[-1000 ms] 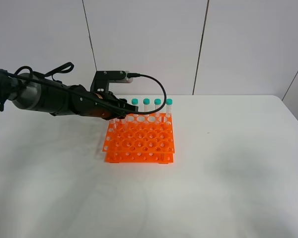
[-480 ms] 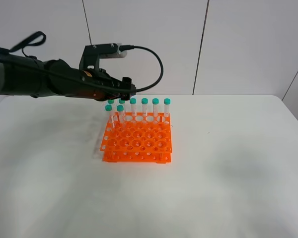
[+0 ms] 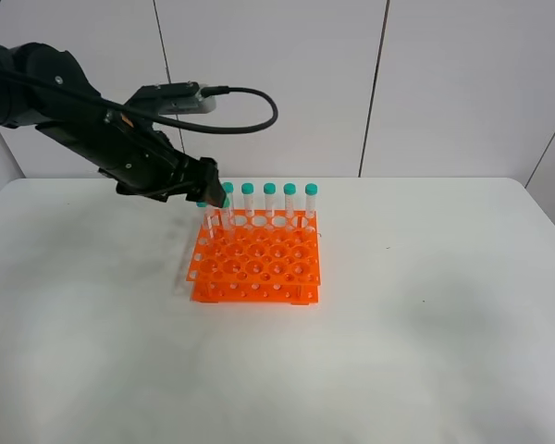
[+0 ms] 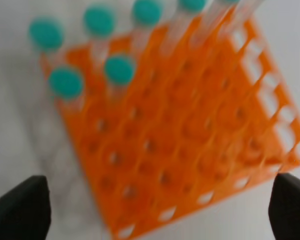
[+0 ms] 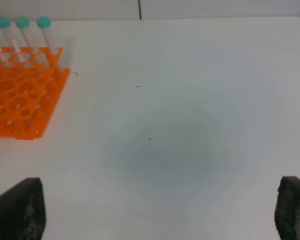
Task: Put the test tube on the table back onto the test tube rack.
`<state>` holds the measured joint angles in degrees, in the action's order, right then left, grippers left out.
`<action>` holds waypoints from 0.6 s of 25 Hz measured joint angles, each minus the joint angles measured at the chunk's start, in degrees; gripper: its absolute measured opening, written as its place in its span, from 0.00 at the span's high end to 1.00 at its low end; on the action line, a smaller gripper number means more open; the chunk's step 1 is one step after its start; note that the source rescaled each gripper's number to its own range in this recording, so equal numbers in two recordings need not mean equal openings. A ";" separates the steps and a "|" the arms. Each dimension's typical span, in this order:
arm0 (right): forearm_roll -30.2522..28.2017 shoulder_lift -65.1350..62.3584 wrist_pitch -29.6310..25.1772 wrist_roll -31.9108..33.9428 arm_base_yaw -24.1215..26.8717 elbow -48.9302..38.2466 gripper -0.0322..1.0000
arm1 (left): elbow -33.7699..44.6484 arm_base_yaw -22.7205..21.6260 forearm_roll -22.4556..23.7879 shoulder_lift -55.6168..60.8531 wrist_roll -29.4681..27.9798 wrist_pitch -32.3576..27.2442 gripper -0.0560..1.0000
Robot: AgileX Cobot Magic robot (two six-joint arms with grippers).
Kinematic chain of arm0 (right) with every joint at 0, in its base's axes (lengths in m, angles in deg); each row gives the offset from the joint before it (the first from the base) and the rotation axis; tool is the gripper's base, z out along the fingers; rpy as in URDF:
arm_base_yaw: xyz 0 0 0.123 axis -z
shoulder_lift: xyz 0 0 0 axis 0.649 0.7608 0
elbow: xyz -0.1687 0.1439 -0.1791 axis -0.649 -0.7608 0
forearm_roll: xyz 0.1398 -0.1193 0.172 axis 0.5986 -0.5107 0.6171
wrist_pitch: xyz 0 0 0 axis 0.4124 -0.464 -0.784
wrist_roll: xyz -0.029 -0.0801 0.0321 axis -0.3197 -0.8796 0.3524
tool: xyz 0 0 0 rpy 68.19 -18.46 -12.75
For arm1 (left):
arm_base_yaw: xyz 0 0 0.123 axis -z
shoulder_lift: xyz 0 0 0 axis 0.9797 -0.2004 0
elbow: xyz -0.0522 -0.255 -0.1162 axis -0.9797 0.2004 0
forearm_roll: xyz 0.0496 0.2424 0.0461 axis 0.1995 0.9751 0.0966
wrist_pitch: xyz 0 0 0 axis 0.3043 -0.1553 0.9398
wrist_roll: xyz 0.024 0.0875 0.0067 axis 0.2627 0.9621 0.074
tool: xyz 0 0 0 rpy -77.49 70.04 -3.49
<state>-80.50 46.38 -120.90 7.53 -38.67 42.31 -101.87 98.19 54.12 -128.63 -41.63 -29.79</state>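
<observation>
The orange test tube rack (image 3: pixel 259 264) stands on the white table (image 3: pixel 425 324) left of centre. Several teal-capped tubes (image 3: pixel 269 190) stand upright in its back rows. I see no tube lying on the table. My left gripper (image 3: pixel 208 192) hovers above the rack's back left corner, open and empty. In the left wrist view the rack (image 4: pixel 190 140) and the tube caps (image 4: pixel 119 69) lie below the open gripper (image 4: pixel 155 210). The picture is blurred. My right gripper (image 5: pixel 155 210) is open and empty over bare table (image 5: pixel 180 140), right of the rack (image 5: pixel 20 100).
A white panelled wall (image 3: pixel 370 83) stands behind the table. The left arm's black cable (image 3: pixel 250 120) loops above the rack's back left. The right arm is out of the exterior view.
My left gripper has lifted off the rack's back left corner and drawn back to the left. The tubes it hid now show standing in the rack. The rack has shifted slightly left.
</observation>
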 joint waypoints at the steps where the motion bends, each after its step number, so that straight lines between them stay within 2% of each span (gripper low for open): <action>1: 0.00 0.00 0.00 0.00 0.00 0.00 0.00 | 0.01 -1.02 0.07 0.00 -0.34 -1.86 0.06; 6: 0.00 0.00 0.00 0.00 0.00 0.00 0.00 | 0.01 -8.20 3.04 0.00 -2.49 -8.04 0.06; 11: 0.00 0.00 0.00 0.00 0.00 0.00 0.00 | 0.01 -14.70 10.99 0.00 -7.11 -17.89 0.06; 15: 0.00 0.00 0.00 0.00 0.00 0.00 0.00 | 0.01 -18.11 14.94 1.75 -9.30 -23.93 0.06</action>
<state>-80.49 46.38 -120.90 7.53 -38.67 42.31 -101.86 80.08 69.06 -126.88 -50.93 -53.72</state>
